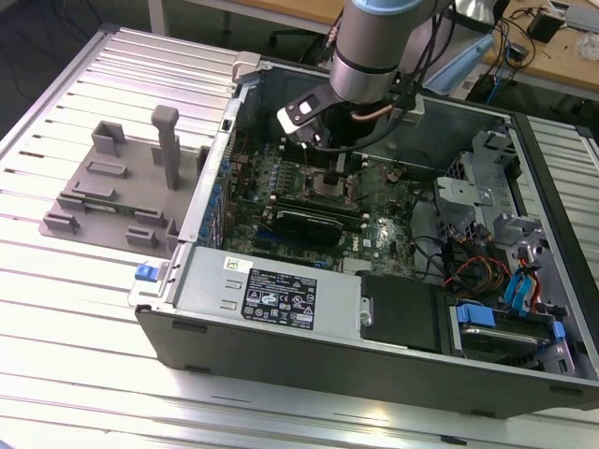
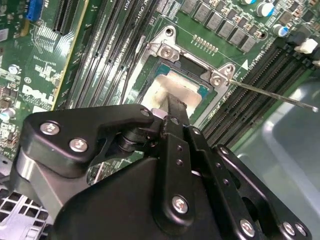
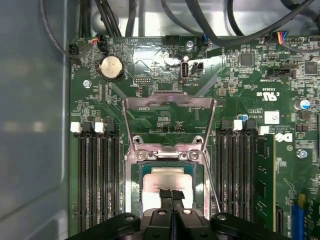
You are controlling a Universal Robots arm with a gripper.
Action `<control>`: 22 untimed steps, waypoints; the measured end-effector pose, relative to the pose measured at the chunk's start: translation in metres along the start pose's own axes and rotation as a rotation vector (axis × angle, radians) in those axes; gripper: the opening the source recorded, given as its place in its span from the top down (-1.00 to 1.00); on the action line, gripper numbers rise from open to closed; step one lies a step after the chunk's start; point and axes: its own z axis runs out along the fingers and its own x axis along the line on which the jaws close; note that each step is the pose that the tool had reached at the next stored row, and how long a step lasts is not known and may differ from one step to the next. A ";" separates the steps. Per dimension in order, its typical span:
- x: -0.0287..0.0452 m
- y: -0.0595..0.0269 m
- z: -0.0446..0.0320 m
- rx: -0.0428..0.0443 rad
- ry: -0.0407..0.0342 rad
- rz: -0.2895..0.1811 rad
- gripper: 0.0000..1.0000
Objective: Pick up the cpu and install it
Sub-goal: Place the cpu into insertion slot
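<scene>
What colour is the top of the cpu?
The cpu is silver with a pale rim, clearest in the first wrist view.

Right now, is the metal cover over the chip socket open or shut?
Open: the metal cover is swung back off the socket, leaving the silver cpu exposed.

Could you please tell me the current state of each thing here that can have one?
cpu: lying flat in the socket.
load plate: swung up, open.
lever: released, sticking out.
computer case: open, side panel off.
end effector: shut, tips at the cpu's top.
</scene>
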 end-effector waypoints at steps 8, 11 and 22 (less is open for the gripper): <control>-0.0001 0.0003 0.0079 -0.0001 0.0005 0.000 0.79; -0.0002 0.0002 0.0091 0.0001 0.0000 0.000 0.79; 0.0001 0.0006 0.0015 -0.0002 0.0001 0.000 0.79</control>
